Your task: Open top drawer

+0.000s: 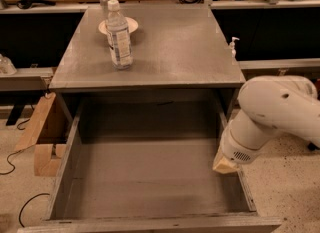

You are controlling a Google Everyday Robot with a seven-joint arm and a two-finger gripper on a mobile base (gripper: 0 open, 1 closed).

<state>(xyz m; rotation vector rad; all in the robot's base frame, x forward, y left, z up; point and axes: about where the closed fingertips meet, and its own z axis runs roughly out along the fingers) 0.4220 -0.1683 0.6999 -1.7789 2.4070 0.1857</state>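
The top drawer (150,177) is pulled far out from under the grey cabinet top (170,52). Its deep grey interior lies open to me and holds nothing, and its front edge runs along the bottom of the view. My white arm (270,112) comes in from the right. Its gripper (226,165) hangs at the arm's lower end, a tan tip over the drawer's right wall, about halfway along it. The drawer's knob is out of view.
A clear water bottle (119,37) stands on the cabinet top at the front left, with a white plate (129,25) behind it. A small pump bottle (233,46) stands past the right edge. Cardboard pieces (42,137) and a cable (25,204) lie on the floor at left.
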